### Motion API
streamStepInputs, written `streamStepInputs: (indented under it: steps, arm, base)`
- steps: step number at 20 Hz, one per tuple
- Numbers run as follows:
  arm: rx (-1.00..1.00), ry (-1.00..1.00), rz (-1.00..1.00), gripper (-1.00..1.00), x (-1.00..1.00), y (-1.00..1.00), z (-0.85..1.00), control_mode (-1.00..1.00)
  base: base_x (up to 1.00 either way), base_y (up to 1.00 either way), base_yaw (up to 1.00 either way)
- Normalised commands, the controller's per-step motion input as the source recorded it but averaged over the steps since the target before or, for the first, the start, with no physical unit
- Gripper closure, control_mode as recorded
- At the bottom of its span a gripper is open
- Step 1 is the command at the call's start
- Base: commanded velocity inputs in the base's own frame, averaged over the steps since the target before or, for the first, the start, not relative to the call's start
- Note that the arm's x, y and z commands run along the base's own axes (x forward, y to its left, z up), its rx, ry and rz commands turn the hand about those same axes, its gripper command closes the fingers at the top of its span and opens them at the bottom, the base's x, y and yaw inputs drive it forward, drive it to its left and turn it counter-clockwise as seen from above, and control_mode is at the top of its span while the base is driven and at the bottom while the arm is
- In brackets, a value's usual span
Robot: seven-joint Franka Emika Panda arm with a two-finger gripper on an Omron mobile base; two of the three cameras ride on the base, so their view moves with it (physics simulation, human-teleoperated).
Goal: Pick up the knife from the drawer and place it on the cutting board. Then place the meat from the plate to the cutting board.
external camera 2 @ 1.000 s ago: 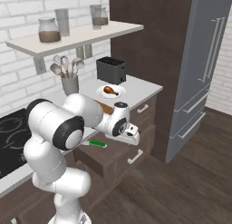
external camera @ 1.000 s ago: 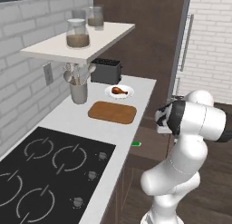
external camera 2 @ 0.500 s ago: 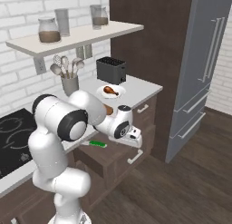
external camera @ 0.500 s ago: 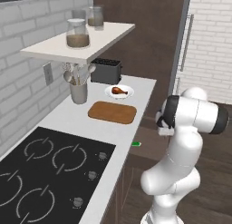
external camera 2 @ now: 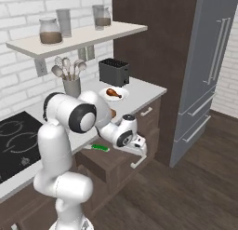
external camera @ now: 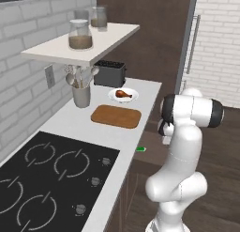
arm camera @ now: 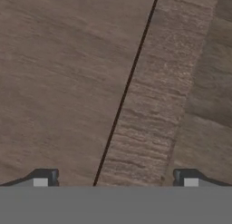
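The knife (external camera 2: 99, 147), with its bright green handle, lies in the pulled-out dark-brown drawer (external camera 2: 118, 165); its handle (external camera: 140, 148) also peeks out past the counter edge. My gripper (external camera 2: 139, 143) hangs over the drawer's front edge, just right of the knife and apart from it. It is open and holds nothing. In the hand view its fingertips (arm camera: 45, 178) stand wide apart before dark-brown wood with a thin dark seam. The cutting board (external camera: 116, 116) lies bare on the counter. Behind it the meat (external camera: 121, 93) rests on the white plate (external camera: 132, 96).
A black toaster (external camera: 109, 73) stands behind the plate and a utensil cup (external camera: 81, 94) to the left of the board. A shelf with jars (external camera: 80, 36) overhangs the counter. The cooktop (external camera: 51, 170) is at the near left, and a tall grey fridge (external camera 2: 209, 71) at the right.
The hand has sunk a little and slid right over the drawer front, and the arm's upper links have swung with it. The jaws stay open. The knife has not moved.
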Motion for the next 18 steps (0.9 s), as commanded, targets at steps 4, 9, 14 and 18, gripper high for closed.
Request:
streamStepInputs:
  steps: [4, 9, 14, 18]
  arm:
    - [0.0, 0.08, -0.01, -1.0, -0.11, -0.63, -0.4, -1.0]
    - [0.0, 0.14, 0.0, -1.0, -0.5, -0.97, -0.24, -1.0]
    - [0.0, 0.08, 0.0, -1.0, -0.64, -1.0, -0.2, -1.0]
    - [0.0, 0.07, 0.0, -1.0, -0.52, -1.0, -0.14, -1.0]
  base:
    - [0.0, 0.0, 0.0]
    - [0.0, 0.0, 0.0]
    - [0.0, 0.0, 0.0]
    - [0.0, 0.0, 0.0]
